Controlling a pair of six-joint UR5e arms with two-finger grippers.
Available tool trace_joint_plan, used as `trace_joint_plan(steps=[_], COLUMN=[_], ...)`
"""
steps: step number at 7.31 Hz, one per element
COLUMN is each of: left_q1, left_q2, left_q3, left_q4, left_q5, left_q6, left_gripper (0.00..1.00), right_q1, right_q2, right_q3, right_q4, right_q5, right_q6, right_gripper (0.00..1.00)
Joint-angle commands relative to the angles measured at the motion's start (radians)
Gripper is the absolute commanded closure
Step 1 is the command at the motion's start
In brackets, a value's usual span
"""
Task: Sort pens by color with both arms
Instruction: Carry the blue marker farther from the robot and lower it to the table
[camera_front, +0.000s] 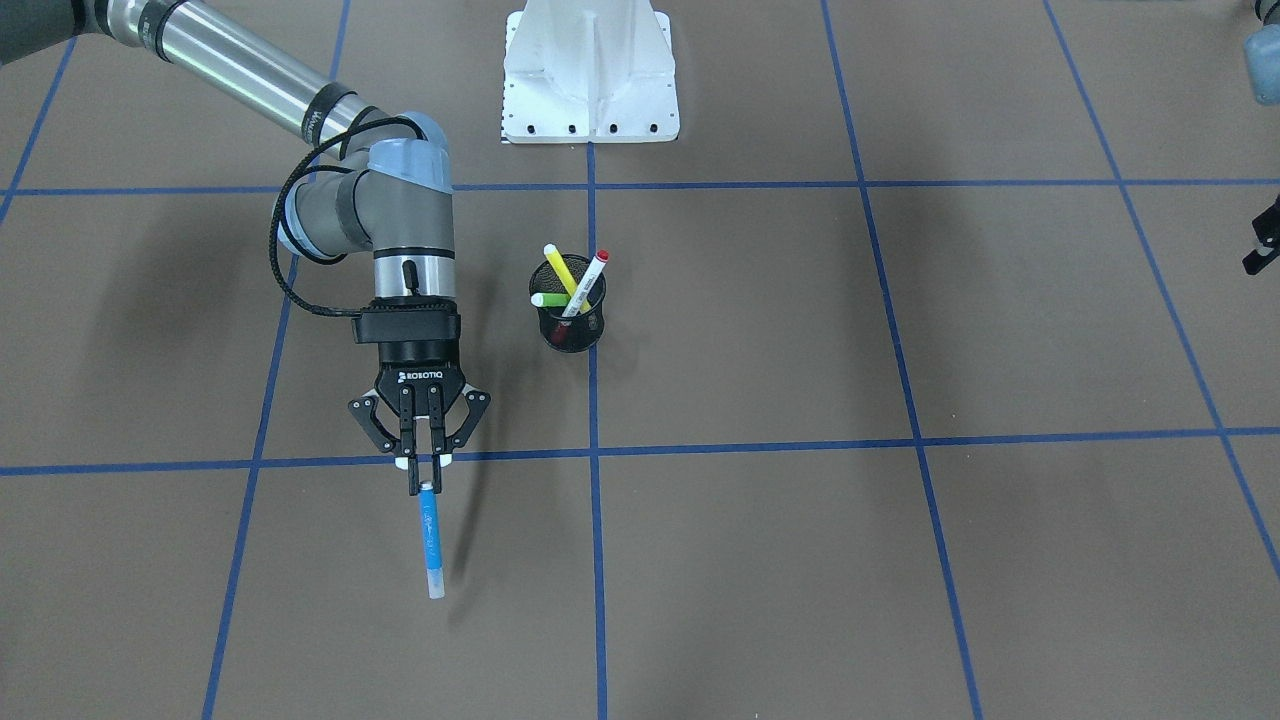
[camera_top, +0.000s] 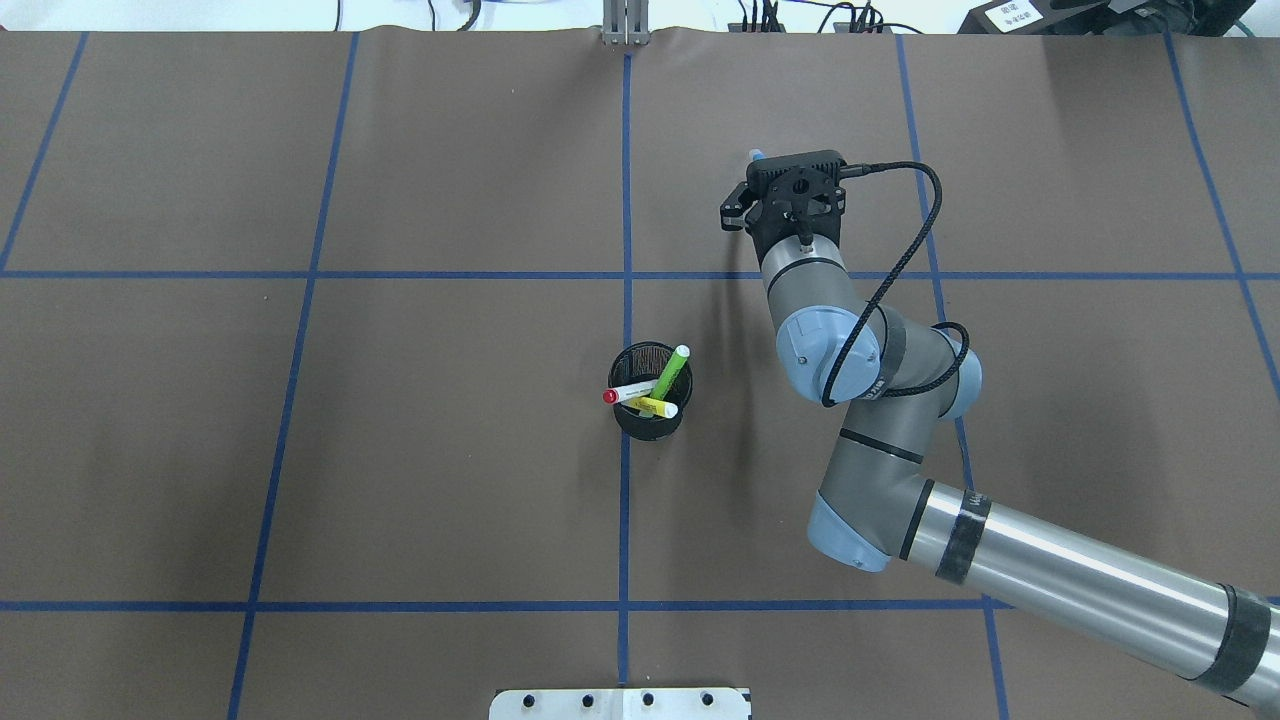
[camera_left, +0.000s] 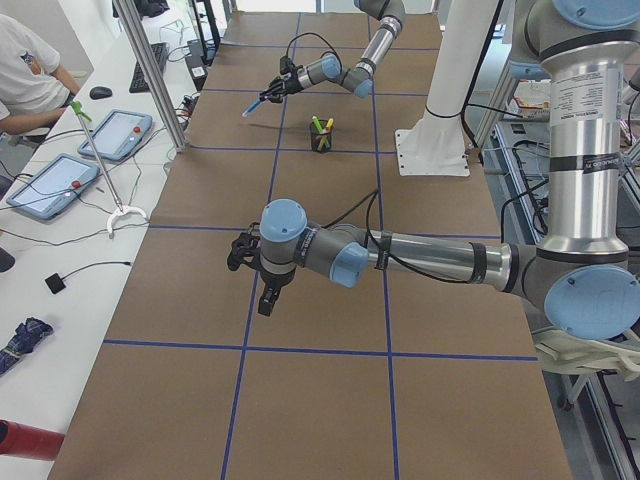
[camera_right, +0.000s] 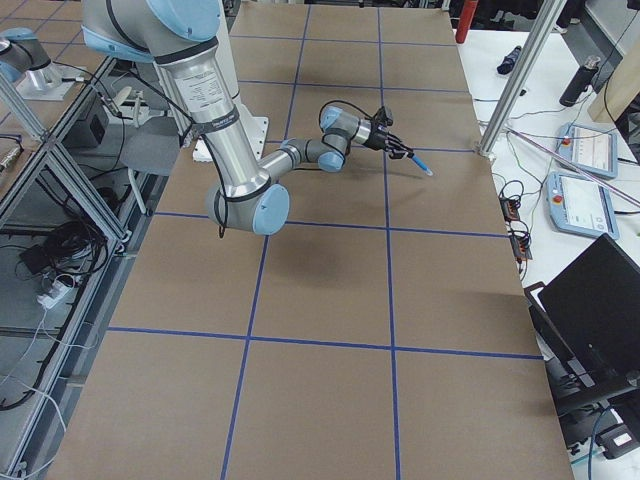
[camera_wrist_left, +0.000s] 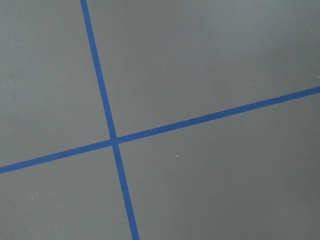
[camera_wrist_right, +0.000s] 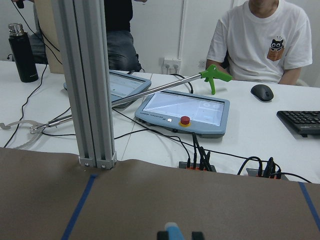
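Right gripper (camera_front: 425, 480) is clamping the blue pen (camera_front: 431, 545) by one end, toward the tabletop's operator-side edge; left gripper (camera_left: 258, 280) is wide open.

Right arm (camera_front: 230, 70): silver tube, pale-blue caps, black cable (braided, seemingly); ROBOTIQ-marked gripper (camera_front: 425, 487).

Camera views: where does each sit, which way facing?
Front-facing: across the table, steeply down; right arm holds blue pen.
Overhead: behind robot, down; right arm, mesh cup.
Exterior left: robot's-left table end; left arm near, right far.
Exterior right: opposite end; right arm near.
Left wrist: down at tape cross; no body.
Right wrist: toward operators' desk; pen's end shows.
Shared: front-facing and overhead both show cup.
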Motion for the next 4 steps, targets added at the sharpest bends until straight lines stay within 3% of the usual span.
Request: trace_joint_plan(steps=[1,4], left_q1=[-0.002,-0.002], left_q2=[0.000,0.000], left_q3=[-0.004,-0.010], left_q4=[0.000,0.000], left_q5=[0.000,0.000], left_q6=[-0.002,-0.002], left_gripper=[0.00,0.00], right_q1=[-0.004,-0.001], right_q2=[0.004,0.058], right_q3=[-0.009,-0.075], right_q4=[0.008,0.004], right_q5=[-0.002,-0.003], right_q6=[0.000,-0.006], right_gripper=[1.00,1.00])
